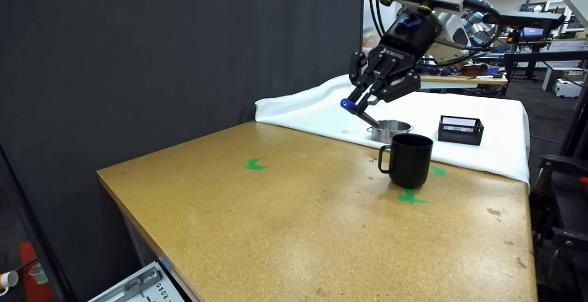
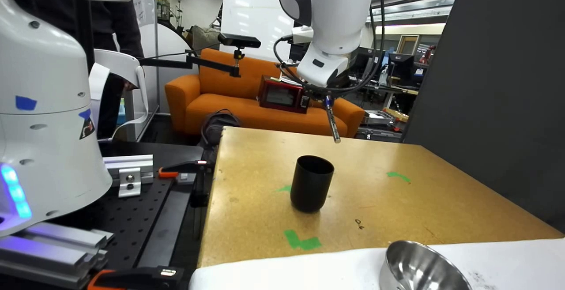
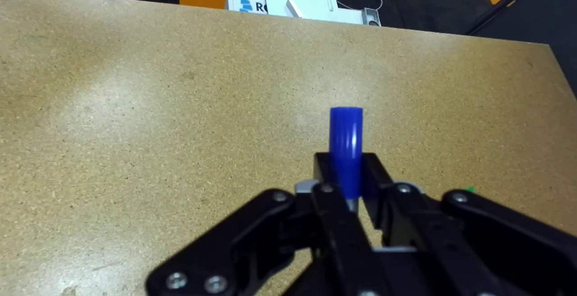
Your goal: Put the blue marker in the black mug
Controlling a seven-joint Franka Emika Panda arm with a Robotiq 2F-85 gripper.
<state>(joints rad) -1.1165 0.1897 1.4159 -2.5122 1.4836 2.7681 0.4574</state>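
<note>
The blue marker has a blue cap end and a silver-grey body. It shows in both exterior views and its blue cap shows in the wrist view. My gripper is shut on the marker near its cap and holds it tilted in the air above the table. The gripper's fingers also press on the cap in the wrist view. The black mug stands upright on the table, apart from the marker and lower than it, also in an exterior view. The mug is out of the wrist view.
A silver pot sits on a white cloth along the table's edge; it also shows in an exterior view. A black mesh basket stands on the cloth. A dark panel borders the wooden table.
</note>
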